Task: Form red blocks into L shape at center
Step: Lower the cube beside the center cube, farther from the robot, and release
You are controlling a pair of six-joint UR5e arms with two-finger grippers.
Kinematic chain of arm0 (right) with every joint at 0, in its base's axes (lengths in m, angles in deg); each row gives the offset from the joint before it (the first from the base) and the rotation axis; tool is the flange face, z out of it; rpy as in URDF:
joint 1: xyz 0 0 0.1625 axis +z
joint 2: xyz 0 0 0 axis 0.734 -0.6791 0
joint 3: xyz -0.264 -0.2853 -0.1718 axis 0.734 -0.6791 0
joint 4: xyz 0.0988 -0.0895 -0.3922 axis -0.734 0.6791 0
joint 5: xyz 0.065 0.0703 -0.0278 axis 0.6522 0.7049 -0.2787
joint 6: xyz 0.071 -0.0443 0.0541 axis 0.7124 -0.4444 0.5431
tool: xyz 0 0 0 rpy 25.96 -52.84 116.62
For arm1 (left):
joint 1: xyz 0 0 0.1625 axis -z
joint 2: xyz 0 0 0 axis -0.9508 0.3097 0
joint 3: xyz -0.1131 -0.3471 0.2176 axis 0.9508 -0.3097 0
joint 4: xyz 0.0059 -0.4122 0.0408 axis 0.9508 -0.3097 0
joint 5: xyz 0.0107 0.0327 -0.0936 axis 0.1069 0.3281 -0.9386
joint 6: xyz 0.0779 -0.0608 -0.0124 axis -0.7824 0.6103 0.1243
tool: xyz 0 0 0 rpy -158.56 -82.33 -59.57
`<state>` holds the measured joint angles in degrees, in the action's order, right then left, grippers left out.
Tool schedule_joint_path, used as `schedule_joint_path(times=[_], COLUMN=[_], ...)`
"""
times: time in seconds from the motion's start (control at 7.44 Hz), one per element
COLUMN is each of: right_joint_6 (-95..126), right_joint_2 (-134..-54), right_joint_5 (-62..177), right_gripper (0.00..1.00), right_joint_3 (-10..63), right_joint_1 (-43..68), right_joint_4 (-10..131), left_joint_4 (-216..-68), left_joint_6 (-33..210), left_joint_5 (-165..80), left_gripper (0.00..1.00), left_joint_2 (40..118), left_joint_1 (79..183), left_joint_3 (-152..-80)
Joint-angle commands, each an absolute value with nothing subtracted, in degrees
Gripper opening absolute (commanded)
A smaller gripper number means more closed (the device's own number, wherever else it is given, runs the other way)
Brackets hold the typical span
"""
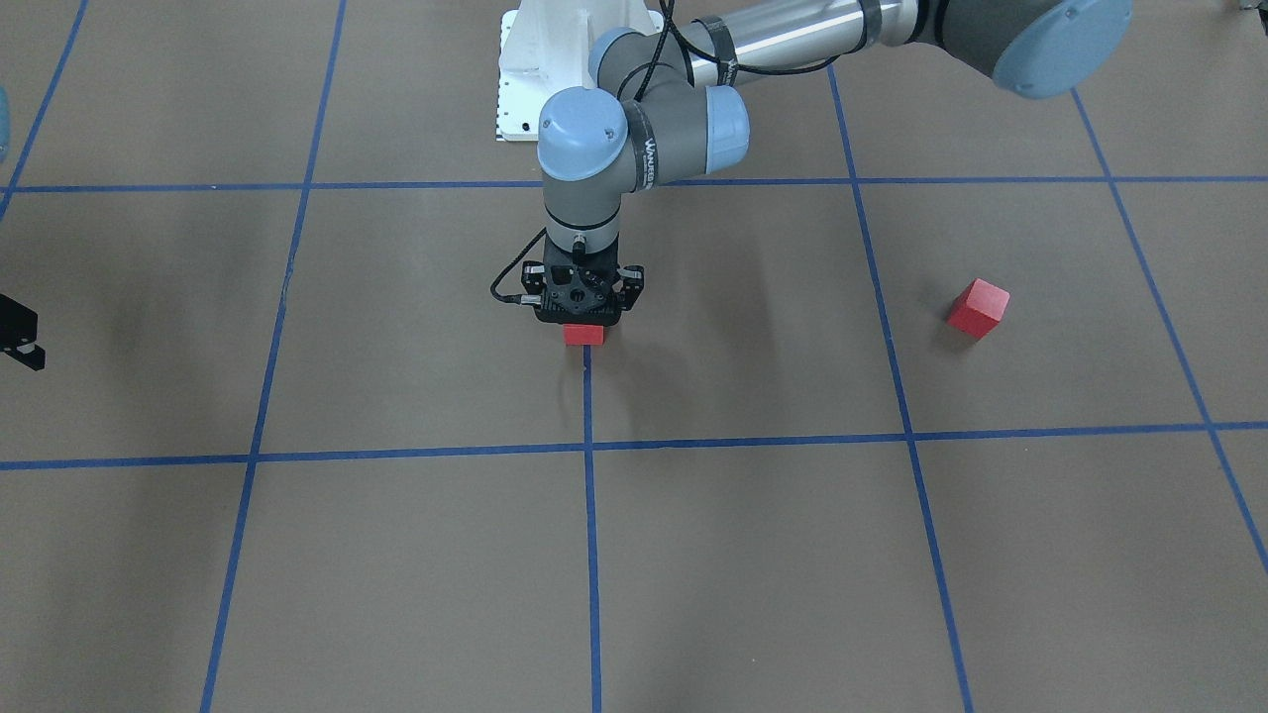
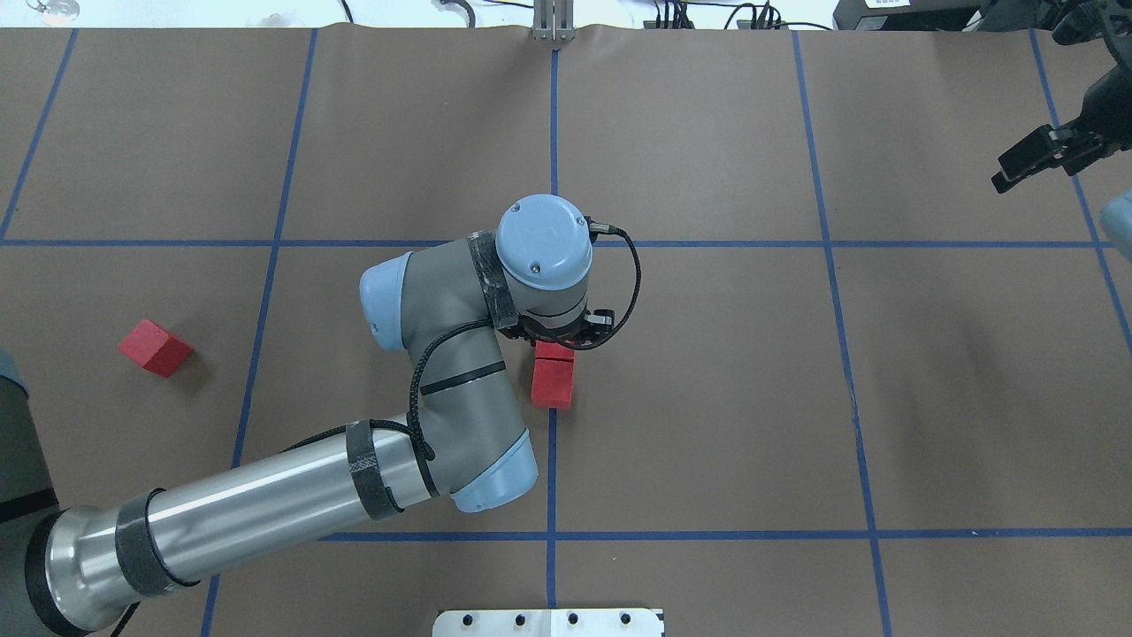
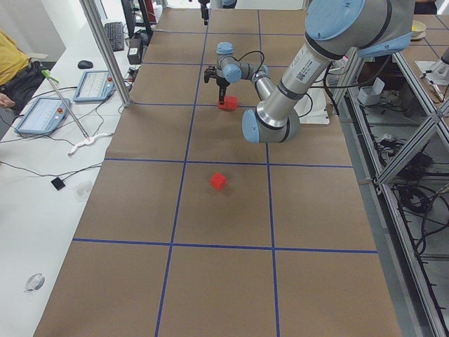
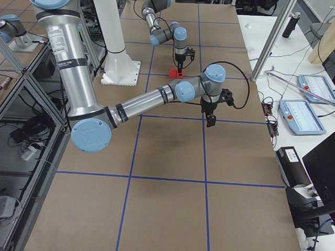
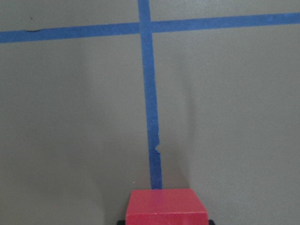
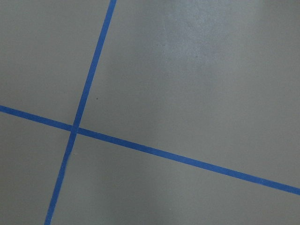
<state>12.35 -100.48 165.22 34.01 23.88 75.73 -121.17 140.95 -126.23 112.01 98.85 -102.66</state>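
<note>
My left gripper [image 1: 580, 319] points straight down at the center of the table and is shut on a red block [image 1: 583, 335] that rests on the brown surface, on a blue tape line [image 1: 587, 396]. In the overhead view this block [image 2: 555, 351] touches a second red block [image 2: 552, 387] on the side toward the robot's base. The left wrist view shows the held block [image 5: 166, 206] at its bottom edge. A third red block [image 2: 155, 347] lies alone far out on my left. My right gripper [image 2: 1026, 164] hangs open and empty at the far right.
The white robot base plate [image 1: 525, 79] is at the near table edge behind the center. The left arm's elbow and forearm [image 2: 442, 380] stretch over the area between the lone block and the center. Blue grid lines [image 6: 140, 146] cross the brown surface.
</note>
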Motion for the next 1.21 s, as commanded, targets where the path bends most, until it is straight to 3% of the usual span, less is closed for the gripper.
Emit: schedule_joint_path(times=[0.0,0.4,0.67,0.94,1.08], right_joint_6=[12.3,12.3,12.3,12.3,12.2], right_joint_2=[-100.5,-100.6,-100.6,-100.7,-100.8], right_joint_5=[165.2,165.2,165.2,165.2,165.3], right_gripper=[1.00,1.00,1.00,1.00,1.00], right_joint_3=[34.0,34.0,34.0,34.1,34.0], right_joint_1=[23.9,23.9,23.9,23.9,23.9], right_joint_4=[75.7,75.7,75.7,75.7,75.7], left_joint_4=[-121.2,-121.2,-119.6,-109.8,-108.7], left_joint_6=[140.9,140.8,140.2,134.2,129.5], left_joint_5=[-126.2,-126.1,-126.4,-126.8,-127.4], left_gripper=[0.48,0.99,1.00,1.00,1.00], left_joint_2=[112.0,111.9,111.9,110.5,104.8], left_joint_1=[98.9,98.7,98.7,98.9,99.1], left_joint_3=[-102.7,-102.8,-104.3,-115.1,-123.2])
